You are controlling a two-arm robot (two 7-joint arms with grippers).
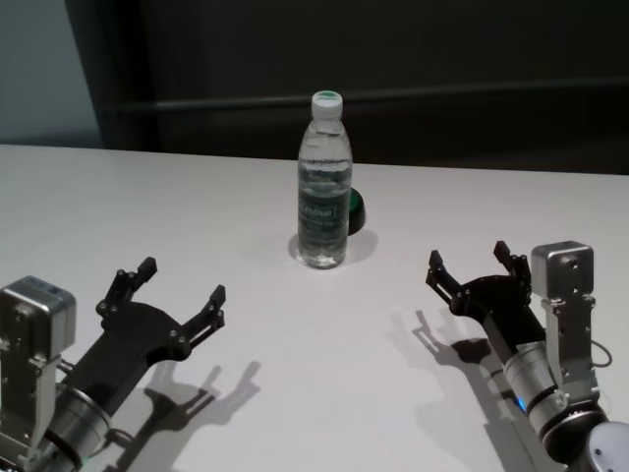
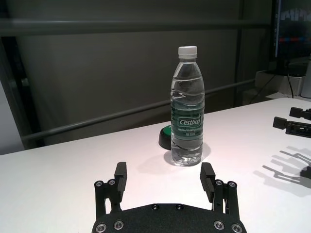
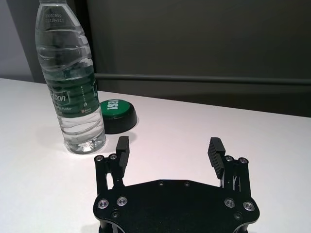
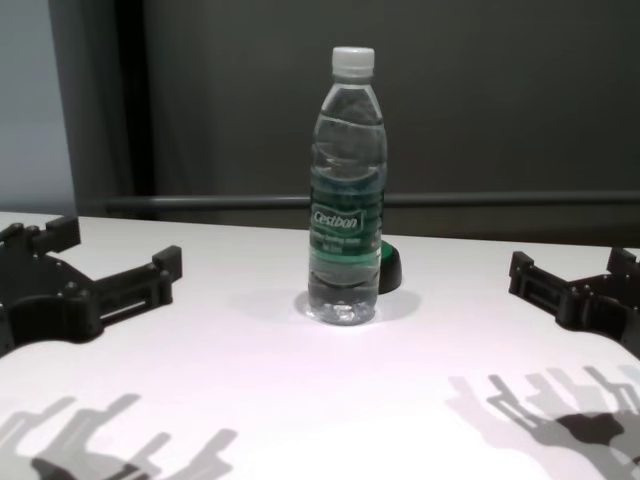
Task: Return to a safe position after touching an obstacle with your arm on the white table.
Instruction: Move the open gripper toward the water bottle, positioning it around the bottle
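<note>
The obstacle (image 1: 323, 187), a tall clear water bottle with a white cap and green label, stands upright in the middle of the white table (image 1: 118, 206). It also shows as the bottle (image 2: 187, 109), the bottle (image 3: 70, 82) and the bottle (image 4: 346, 190) in the other views. My left gripper (image 1: 181, 285) hovers open near the front left, well short of the bottle and touching nothing. My right gripper (image 1: 470, 260) is open at the front right, also apart from the bottle. The same open, empty hands appear as the left gripper (image 2: 164, 178) and the right gripper (image 3: 169, 149).
A small dark dome with a green top (image 1: 354, 208) sits just behind and to the right of the bottle, close to its base. The table's far edge meets a dark wall with a horizontal rail (image 4: 500, 198).
</note>
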